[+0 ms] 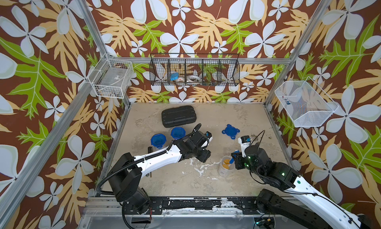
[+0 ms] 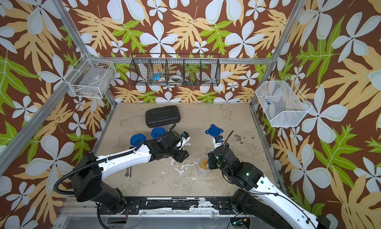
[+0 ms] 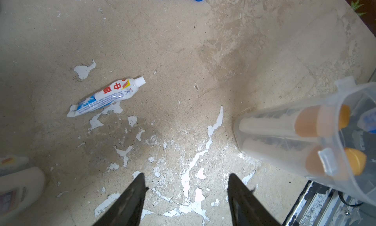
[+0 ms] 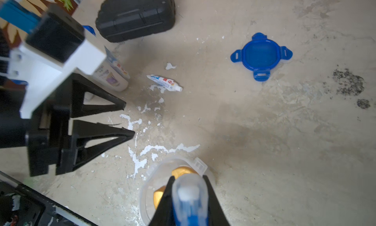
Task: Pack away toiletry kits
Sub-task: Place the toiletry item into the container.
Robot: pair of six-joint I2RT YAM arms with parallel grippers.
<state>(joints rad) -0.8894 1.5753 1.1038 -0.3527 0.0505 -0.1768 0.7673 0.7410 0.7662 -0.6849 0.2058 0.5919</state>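
Loading step, apparently: blue toothbrush pinched in right claw at tumbler mouth, left claw agape, empty; next likely straight lowering, release, then toothpaste tube.

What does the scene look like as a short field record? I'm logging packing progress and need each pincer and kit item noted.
left pincer: open, empty, above table
right pincer: shut on blue toothbrush over open tumbler
open tumbler: upright, two orange-capped bottles inside
toothpaste tube: lying loose on table
loose blue lid: on table, apart from tumbler
lidded tumblers: two, near black case
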